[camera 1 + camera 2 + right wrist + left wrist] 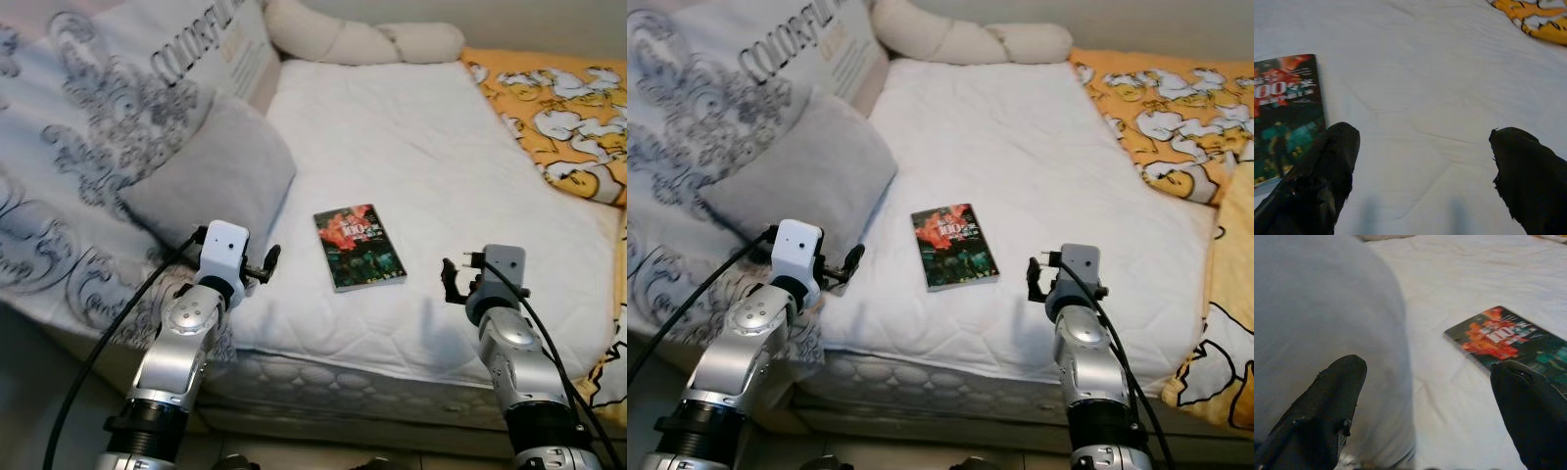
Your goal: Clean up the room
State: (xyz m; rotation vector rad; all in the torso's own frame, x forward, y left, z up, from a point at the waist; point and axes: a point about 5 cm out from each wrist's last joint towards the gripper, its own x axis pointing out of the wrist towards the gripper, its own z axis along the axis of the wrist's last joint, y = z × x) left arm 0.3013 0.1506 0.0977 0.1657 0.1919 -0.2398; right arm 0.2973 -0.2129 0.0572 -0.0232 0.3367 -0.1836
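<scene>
A book (359, 247) lies flat at the centre of the frame on the white bed (421, 147). The left gripper (265, 264) hovers lower left beside a grey pillow (216, 171), fingers spread. The right gripper (453, 281) hovers lower right, fingers spread too.

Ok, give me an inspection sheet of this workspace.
Surface: white mattress, bare, lightly creased.
Job's things: book lying flat, cover up, near the front edge.
Clutter: grey pillow leaning on the patterned duvet; cream bolster at the head; yellow cartoon blanket on the robot's right.
Grippers: left gripper open, beside the pillow; right gripper open, over the sheet right of the book; both empty.
Cables: black cables along both arms.
Surroundings: plain wall behind the bed, tiled floor in front.
</scene>
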